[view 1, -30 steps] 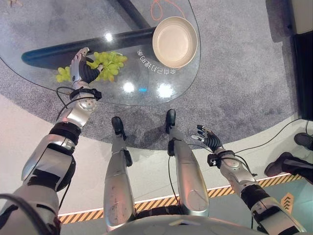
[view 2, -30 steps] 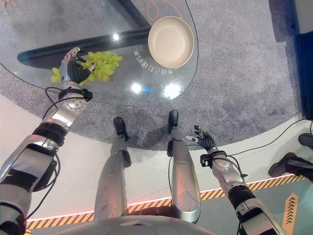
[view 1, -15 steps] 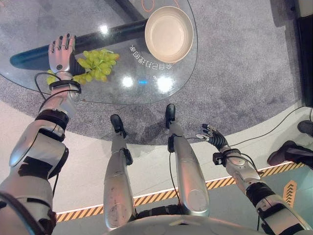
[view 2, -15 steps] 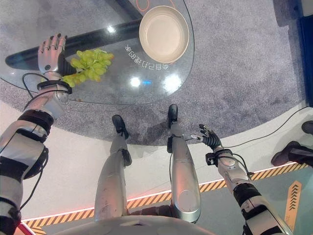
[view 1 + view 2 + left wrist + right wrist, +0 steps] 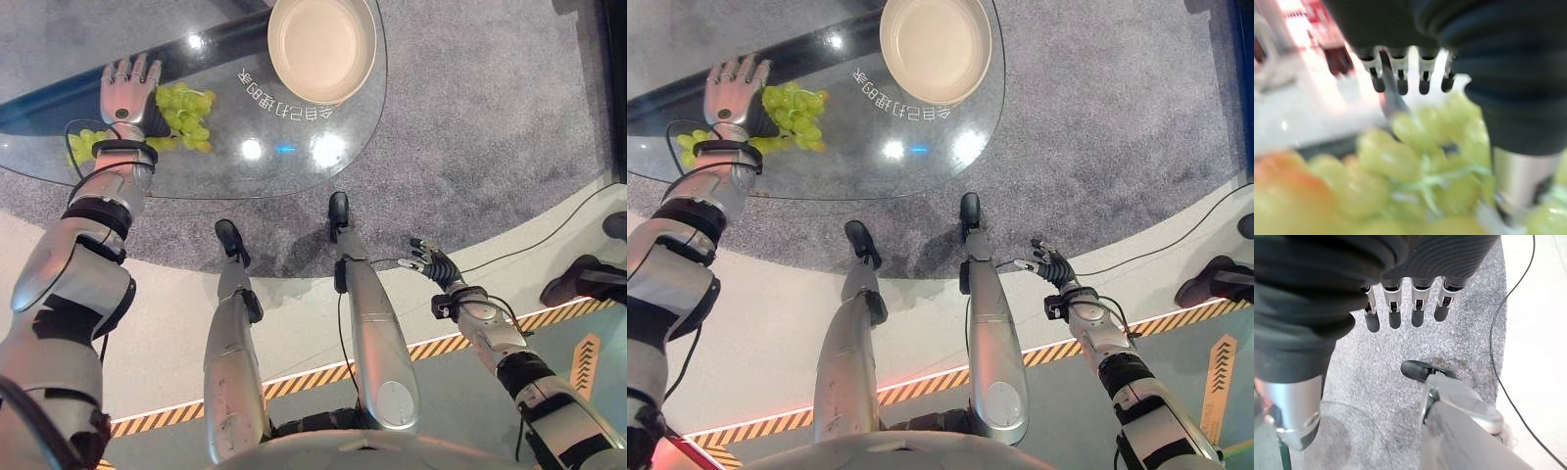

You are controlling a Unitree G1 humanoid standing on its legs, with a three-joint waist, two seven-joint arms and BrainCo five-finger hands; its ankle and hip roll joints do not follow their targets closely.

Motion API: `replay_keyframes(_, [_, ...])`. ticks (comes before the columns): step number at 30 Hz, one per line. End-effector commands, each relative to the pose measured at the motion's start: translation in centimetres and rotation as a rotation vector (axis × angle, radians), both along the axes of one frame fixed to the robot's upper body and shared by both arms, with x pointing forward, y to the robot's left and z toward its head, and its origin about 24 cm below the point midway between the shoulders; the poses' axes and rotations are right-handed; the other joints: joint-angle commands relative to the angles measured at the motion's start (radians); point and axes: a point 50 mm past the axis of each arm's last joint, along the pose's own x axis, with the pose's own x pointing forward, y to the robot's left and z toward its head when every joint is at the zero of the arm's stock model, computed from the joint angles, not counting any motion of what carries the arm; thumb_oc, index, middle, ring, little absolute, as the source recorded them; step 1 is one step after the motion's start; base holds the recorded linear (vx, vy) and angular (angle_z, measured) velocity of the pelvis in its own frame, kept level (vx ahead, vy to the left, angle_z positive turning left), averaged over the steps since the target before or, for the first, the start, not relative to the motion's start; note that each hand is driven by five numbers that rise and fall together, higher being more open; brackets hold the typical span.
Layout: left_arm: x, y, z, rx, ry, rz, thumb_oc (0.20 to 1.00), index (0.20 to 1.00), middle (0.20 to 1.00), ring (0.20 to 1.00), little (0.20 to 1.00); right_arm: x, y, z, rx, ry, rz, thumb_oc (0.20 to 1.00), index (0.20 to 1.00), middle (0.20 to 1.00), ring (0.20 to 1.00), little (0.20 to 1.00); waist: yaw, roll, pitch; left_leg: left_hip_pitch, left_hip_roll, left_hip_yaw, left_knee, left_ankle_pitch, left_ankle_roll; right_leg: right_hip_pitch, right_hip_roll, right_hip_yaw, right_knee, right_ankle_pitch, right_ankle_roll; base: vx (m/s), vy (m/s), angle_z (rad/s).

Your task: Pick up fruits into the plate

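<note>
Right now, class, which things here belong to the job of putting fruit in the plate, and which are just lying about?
Belongs to the job:
grapes
plate, empty
left hand, open over the grapes

Just about:
glass table
grey carpet
right hand, open, idle off the table

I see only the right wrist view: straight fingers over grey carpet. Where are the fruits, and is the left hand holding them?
Observer: The green grapes lie on the glass table. The left hand is over them, fingers straight, not closed on them.
Operator: Is the plate already filled?
Observer: No, the plate is empty, on the same table, to the robot's right of the grapes.
Operator: And my right hand, where is it?
Observer: The right hand hangs low, away from the table, open.
</note>
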Motion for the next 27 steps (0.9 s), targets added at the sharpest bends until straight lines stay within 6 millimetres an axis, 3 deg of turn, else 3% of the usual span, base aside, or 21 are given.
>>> replay_keyframes(1, [-0.2, 1.7, 1.1, -0.157, -0.002, 0.048, 1.000, 1.000, 1.000, 1.000, 1.000, -0.6, -0.9, 0.1, -0.011, 0.011, -0.008, 1.000, 1.000, 1.000, 1.000, 1.000, -0.027, -0.020, -0.004, -0.079, -0.077, 0.049, 0.186, -0.175, 0.026, 0.017, 0.082, -0.046, 0.007, -0.043, -0.017, 0.02, 0.010, -0.07])
replay_keyframes(5, [-0.2, 1.9, 0.0, -0.251, 0.070, 0.061, 1.000, 1.000, 1.000, 1.000, 1.000, -0.6, -0.8, 0.3, -0.014, 0.007, -0.002, 1.000, 1.000, 1.000, 1.000, 1.000, -0.032, -0.023, -0.004, -0.096, -0.075, 0.047, 0.202, -0.181, 0.028, 0.000, 0.087, -0.039, 0.017, -0.045, -0.018, 0.03, 0.006, -0.01])
replay_keyframes(6, [-0.3, 2.1, -1.3, -0.308, 0.127, 0.078, 1.000, 1.000, 1.000, 1.000, 1.000, -1.0, -0.8, -0.1, -0.016, 0.019, -0.005, 1.000, 1.000, 1.000, 1.000, 1.000, -0.030, -0.021, -0.004, -0.076, -0.071, 0.034, 0.215, -0.219, 0.021, 0.022, 0.093, -0.036, 0.030, -0.079, -0.011, 0.00, 0.000, 0.00])
replay_keyframes(7, [-0.3, 2.1, -1.0, -0.321, 0.126, 0.082, 1.000, 1.000, 1.000, 1.000, 1.000, -0.7, -0.9, 0.2, -0.015, 0.006, -0.006, 1.000, 1.000, 1.000, 1.000, 1.000, -0.032, -0.024, -0.004, -0.100, -0.074, 0.045, 0.205, -0.184, 0.029, -0.003, 0.090, -0.037, 0.020, -0.047, -0.019, 0.08, 0.012, -0.04])
replay_keyframes(8, [-0.3, 2.1, -1.5, -0.321, 0.139, 0.084, 1.000, 1.000, 1.000, 1.000, 1.000, -1.0, -0.9, -0.1, -0.016, 0.019, -0.006, 1.000, 1.000, 1.000, 1.000, 1.000, -0.029, -0.021, -0.004, -0.077, -0.071, 0.033, 0.215, -0.219, 0.022, 0.022, 0.094, -0.036, 0.031, -0.080, -0.011, 0.00, 0.000, 0.00])
replay_keyframes(10, [-0.6, 2.6, -2.9, -0.342, 0.214, 0.121, 1.000, 1.000, 1.000, 1.000, 1.000, -0.8, -1.0, 0.1, -0.012, 0.013, -0.016, 1.000, 1.000, 1.000, 1.000, 1.000, -0.028, -0.027, -0.004, -0.080, -0.068, 0.029, 0.220, -0.224, 0.023, 0.022, 0.098, -0.035, 0.034, -0.081, -0.012, 0.06, -0.026, 0.01])
replay_keyframes(19, [-1.8, 4.7, -5.4, -0.358, 0.344, 0.281, 1.000, 1.000, 1.000, 1.000, 1.000, -0.1, -0.8, 1.0, -0.002, -0.023, -0.027, 1.000, 1.000, 1.000, 1.000, 1.000, -0.027, -0.054, -0.004, -0.107, -0.053, 0.015, 0.227, -0.222, 0.020, 0.002, 0.112, -0.035, 0.036, -0.077, -0.013, 0.01, -0.025, -0.01])
replay_keyframes(20, [-2.0, 4.9, -5.8, -0.352, 0.364, 0.298, 0.937, 0.937, 0.937, 0.937, 0.937, -0.1, -0.8, 1.0, -0.001, -0.026, -0.027, 1.000, 1.000, 1.000, 1.000, 1.000, -0.027, -0.056, -0.004, -0.108, -0.052, 0.014, 0.223, -0.221, 0.020, 0.003, 0.113, -0.035, 0.033, -0.075, -0.012, 0.01, -0.037, -0.03])
replay_keyframes(21, [-2.1, 5.0, -6.0, -0.349, 0.375, 0.308, 0.664, 0.664, 0.664, 0.664, 0.664, -0.1, -0.7, 1.0, -0.001, -0.027, -0.027, 1.000, 1.000, 1.000, 1.000, 1.000, -0.027, -0.058, -0.004, -0.107, -0.052, 0.013, 0.221, -0.220, 0.020, 0.003, 0.115, -0.035, 0.031, -0.074, -0.012, 0.01, -0.047, -0.02])
replay_keyframes(22, [-2.5, 5.3, -6.7, -0.334, 0.386, 0.337, 0.200, 0.200, 0.200, 0.200, 0.200, 0.1, -0.5, 1.2, -0.001, -0.034, -0.027, 1.000, 1.000, 1.000, 1.000, 1.000, -0.026, -0.066, -0.004, -0.110, -0.050, 0.010, 0.220, -0.219, 0.019, 0.003, 0.117, -0.036, 0.027, -0.070, -0.013, 0.01, -0.042, -0.01])
replay_keyframes(26, [-2.8, 5.6, -7.4, -0.293, 0.420, 0.364, 0.200, 0.200, 0.200, 0.200, 0.200, 0.7, -0.4, 1.8, 0.006, -0.050, -0.031, 1.000, 1.000, 1.000, 1.000, 1.000, -0.024, -0.076, -0.004, -0.114, -0.049, 0.005, 0.210, -0.212, 0.017, 0.006, 0.120, -0.038, 0.014, -0.063, -0.012, -0.02, -0.037, 0.00])
replay_keyframes(27, [-2.8, 5.7, -7.1, -0.277, 0.416, 0.369, 0.200, 0.200, 0.200, 0.200, 0.200, 1.1, -0.4, 2.4, 0.006, -0.073, -0.034, 1.000, 1.000, 1.000, 1.000, 1.000, -0.026, -0.080, -0.004, -0.139, -0.051, 0.015, 0.196, -0.173, 0.023, -0.019, 0.116, -0.039, 0.001, -0.030, -0.018, -0.07, -0.018, -0.03])
